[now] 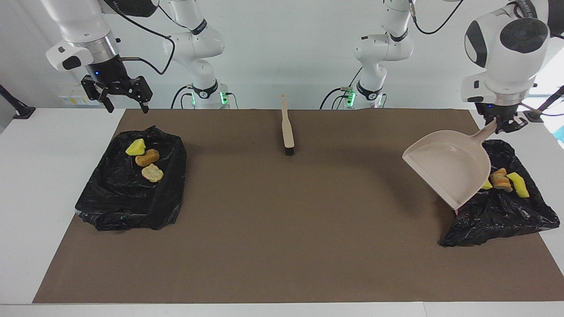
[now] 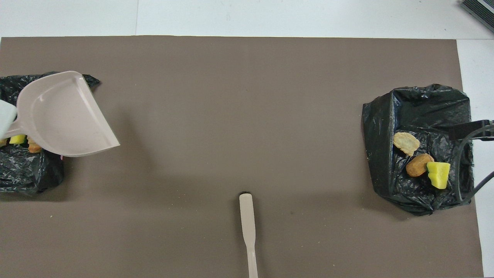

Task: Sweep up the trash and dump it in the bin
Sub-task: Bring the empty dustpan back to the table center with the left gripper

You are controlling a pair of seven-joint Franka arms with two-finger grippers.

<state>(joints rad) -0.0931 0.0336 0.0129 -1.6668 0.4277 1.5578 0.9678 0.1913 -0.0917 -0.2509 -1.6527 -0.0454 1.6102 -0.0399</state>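
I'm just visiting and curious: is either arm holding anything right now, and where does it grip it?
The left tool holds the dustpan by its handle's end, above a bin. The right tool is open, holding nothing.

The left gripper [image 1: 502,124] points down, closed tight on a handle, while the right gripper [image 1: 123,107] hangs raised with its fingers spread.

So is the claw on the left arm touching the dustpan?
Touching. The facing view shows the left gripper shut on the end of the dustpan handle, holding the pan tilted in the air over the edge of the bin.
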